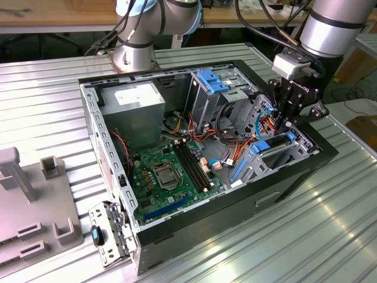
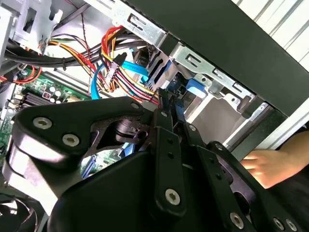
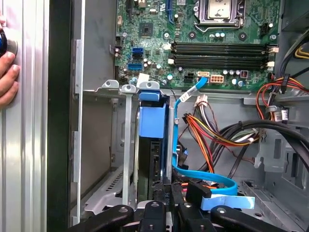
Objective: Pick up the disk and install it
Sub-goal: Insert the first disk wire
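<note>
While the gripper (image 1: 287, 122) hangs over the open computer case (image 1: 283, 188) at the exterior view's right, its fingers (image 3: 161, 212) are nearly shut beside the disk (image 3: 153, 123) (blue carrier, dark body), which stands on edge in the grey drive cage (image 3: 126, 145) beside the motherboard (image 1: 171, 174). A person's hand (image 3: 7, 72) rests outside the case wall.

This looks like a robot lab or workshop. An open computer case (image 1: 200, 171) lies on a ribbed metal surface (image 1: 294, 236) in the middle of the exterior view. A silver robot arm (image 1: 336, 23) reaches in from the upper right, and wooden benches (image 1: 59, 17) run along the top.
</note>
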Controlling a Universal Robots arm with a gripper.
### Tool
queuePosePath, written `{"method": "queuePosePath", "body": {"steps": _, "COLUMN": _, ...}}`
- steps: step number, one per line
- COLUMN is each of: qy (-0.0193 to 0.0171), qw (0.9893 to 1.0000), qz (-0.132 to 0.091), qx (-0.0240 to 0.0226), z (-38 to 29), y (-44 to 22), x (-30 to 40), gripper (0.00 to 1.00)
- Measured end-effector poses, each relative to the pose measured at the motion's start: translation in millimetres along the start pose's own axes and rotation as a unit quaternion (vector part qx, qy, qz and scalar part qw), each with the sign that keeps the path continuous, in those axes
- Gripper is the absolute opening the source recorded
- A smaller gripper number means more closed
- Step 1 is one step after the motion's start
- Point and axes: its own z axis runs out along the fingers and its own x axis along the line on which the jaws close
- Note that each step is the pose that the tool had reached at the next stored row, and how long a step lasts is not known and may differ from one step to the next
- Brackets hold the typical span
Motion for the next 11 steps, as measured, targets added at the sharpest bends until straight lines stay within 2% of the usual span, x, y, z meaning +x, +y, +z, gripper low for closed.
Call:
{"method": "queuePosePath", "body": {"steps": 1, "qy": -0.0004, "qw": 1.0000, "qz": 0.000, "qx": 0.0000, "z": -0.1, "y": 0.0, "x": 0.0, "gripper": 0.16}}
{"method": "queuePosePath", "body": {"steps": 2, "qy": -0.0034, "qw": 1.0000, "qz": 0.000, "qx": 0.0001, "z": -0.5, "y": 0.0, "x": 0.1, "gripper": 0.16}}
{"method": "queuePosePath", "body": {"steps": 3, "qy": -0.0082, "qw": 1.0000, "qz": 0.001, "qx": 0.0004, "z": -0.8, "y": 0.0, "x": 0.2, "gripper": 0.16}}
{"method": "queuePosePath", "body": {"steps": 4, "qy": -0.0158, "qw": 0.9999, "qz": 0.001, "qx": 0.0007, "z": -1.1, "y": 0.0, "x": 0.8, "gripper": 0.16}}
{"method": "queuePosePath", "body": {"steps": 6, "qy": -0.0195, "qw": 0.9998, "qz": 0.001, "qx": 0.0009, "z": -0.8, "y": 0.1, "x": 3.7, "gripper": 0.16}}
{"method": "queuePosePath", "body": {"steps": 8, "qy": -0.0267, "qw": 0.9996, "qz": 0.002, "qx": 0.0013, "z": -1.8, "y": 0.3, "x": 8.2, "gripper": 0.16}}
{"method": "queuePosePath", "body": {"steps": 9, "qy": -0.0289, "qw": 0.9996, "qz": 0.002, "qx": 0.0014, "z": -3.3, "y": 0.2, "x": 8.8, "gripper": 0.16}}
{"method": "queuePosePath", "body": {"steps": 11, "qy": -0.0306, "qw": 0.9995, "qz": 0.002, "qx": 0.0014, "z": -3.1, "y": 0.3, "x": 10.5, "gripper": 0.16}}
